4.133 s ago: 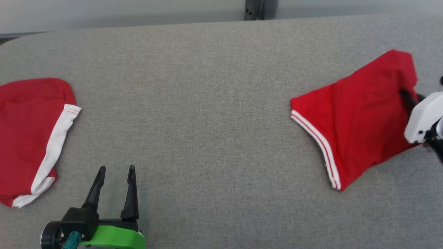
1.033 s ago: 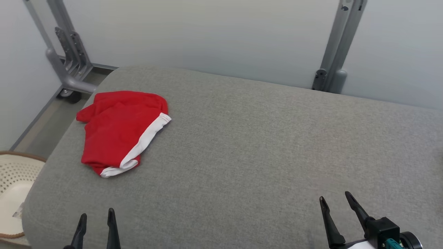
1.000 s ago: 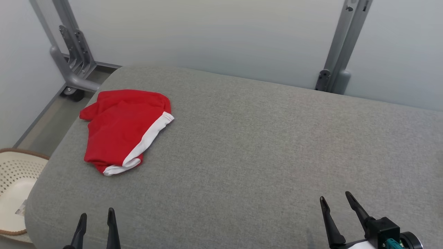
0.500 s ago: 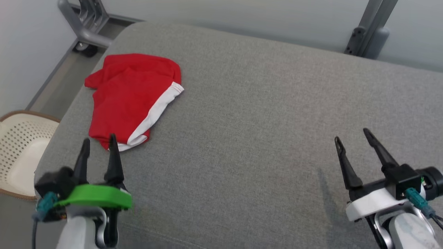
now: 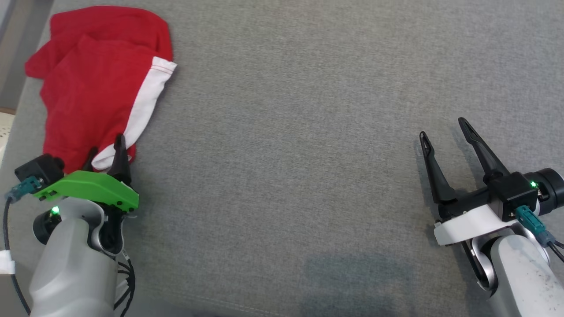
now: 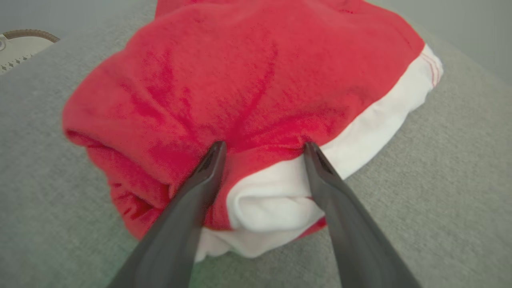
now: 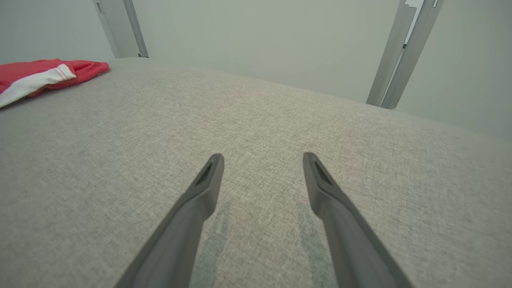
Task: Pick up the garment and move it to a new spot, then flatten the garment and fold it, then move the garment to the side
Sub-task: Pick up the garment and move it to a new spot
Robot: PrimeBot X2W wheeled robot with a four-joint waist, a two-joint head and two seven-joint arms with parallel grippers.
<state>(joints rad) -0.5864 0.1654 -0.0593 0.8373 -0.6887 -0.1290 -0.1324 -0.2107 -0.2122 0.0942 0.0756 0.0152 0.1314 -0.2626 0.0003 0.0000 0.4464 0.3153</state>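
The garment [image 5: 92, 88] is red with a white band and lies crumpled at the far left of the grey padded table [image 5: 286, 132]. My left gripper [image 5: 106, 149] is open, its two dark fingers straddling the garment's near end. In the left wrist view the garment [image 6: 248, 88] bulges between the spread fingertips [image 6: 214, 154], with the folded white band [image 6: 272, 200] lying in the gap. My right gripper [image 5: 443, 127] stands open above bare table at the right, nothing between its fingers. The right wrist view shows the garment [image 7: 44, 74] far off at the left.
A pale perforated basket [image 6: 20, 44] sits beyond the table's left edge. Grey metal posts [image 7: 404, 52] stand against the wall behind the table. Bare grey surface stretches between the two grippers.
The head camera has tilted down and closer, so the wall left the picture. My left gripper has advanced onto the garment's near end; the right gripper stays open over bare table.
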